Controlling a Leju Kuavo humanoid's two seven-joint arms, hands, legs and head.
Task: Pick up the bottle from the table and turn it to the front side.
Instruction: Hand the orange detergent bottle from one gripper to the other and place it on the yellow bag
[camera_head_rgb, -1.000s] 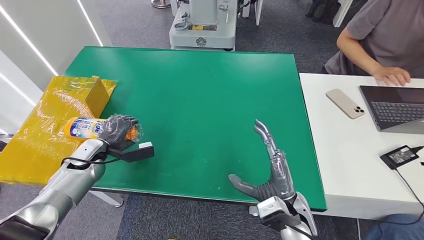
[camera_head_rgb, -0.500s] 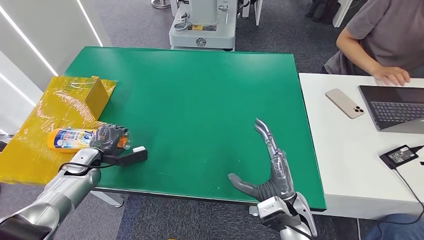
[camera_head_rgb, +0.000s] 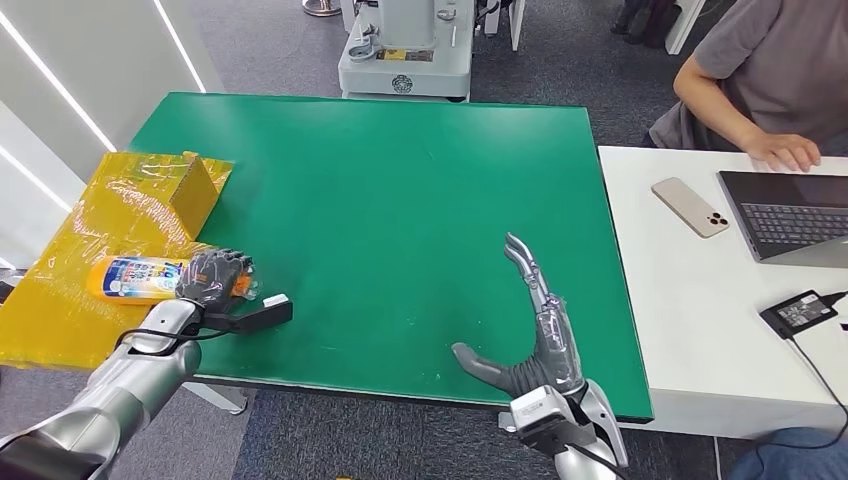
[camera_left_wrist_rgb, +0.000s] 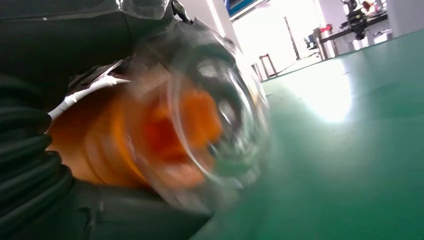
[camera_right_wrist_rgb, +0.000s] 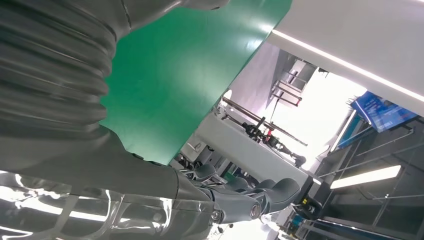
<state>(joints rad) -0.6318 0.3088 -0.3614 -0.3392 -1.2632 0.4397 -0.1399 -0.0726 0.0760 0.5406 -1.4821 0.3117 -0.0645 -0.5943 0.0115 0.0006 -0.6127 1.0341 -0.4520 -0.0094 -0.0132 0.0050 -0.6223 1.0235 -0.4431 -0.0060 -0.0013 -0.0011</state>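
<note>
At the far left, the yellow wrapped sheet (camera_head_rgb: 70, 280) with its yellow box (camera_head_rgb: 195, 190) lies over the edge of the green table (camera_head_rgb: 400, 200), and the bottle (camera_head_rgb: 135, 278) lies on its side across that sheet. The left hand (camera_head_rgb: 212, 277) grips it around the orange cap end, probably setting it down to let go. The box stands just behind, near enough to hinder a lift. Further right, the right hand (camera_head_rgb: 535, 330) hovers with fingers spread, holding nothing. Beyond it a person (camera_head_rgb: 770, 70) sits at a white desk (camera_head_rgb: 690, 330) with phone (camera_head_rgb: 690, 207) and laptop (camera_head_rgb: 790, 215).
</note>
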